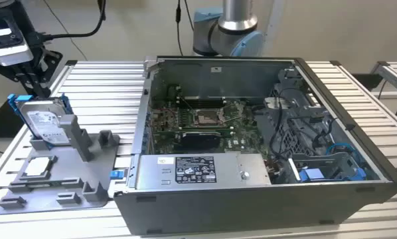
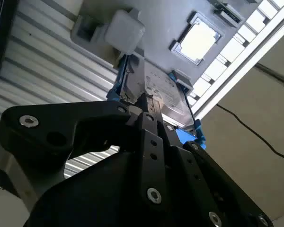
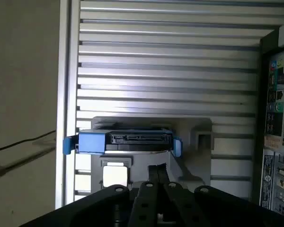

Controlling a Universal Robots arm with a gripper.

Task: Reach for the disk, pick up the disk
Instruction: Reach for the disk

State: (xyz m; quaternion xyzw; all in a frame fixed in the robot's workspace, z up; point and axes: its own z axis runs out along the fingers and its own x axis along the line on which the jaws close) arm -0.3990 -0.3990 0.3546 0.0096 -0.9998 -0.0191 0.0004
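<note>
The disk (image 1: 46, 122) stands on edge in a slot of the grey holder (image 1: 72, 186) at the exterior view's left, silver with a white label and blue side rails. My gripper (image 1: 41, 92) hangs just above its top edge, black fingers pointing down. In both wrist views the two fingers lie together with nothing between them, their tips (image 2: 149, 101) (image 3: 156, 169) a short way from the disk (image 2: 163, 92) (image 3: 139, 139). I cannot tell whether the tips touch it.
A small square silver chip (image 1: 39, 167) lies flat on the same holder. A large open computer case (image 1: 251, 149) takes up the middle of the slatted metal table (image 1: 105, 84). The arm's base (image 1: 225, 30) stands behind the case.
</note>
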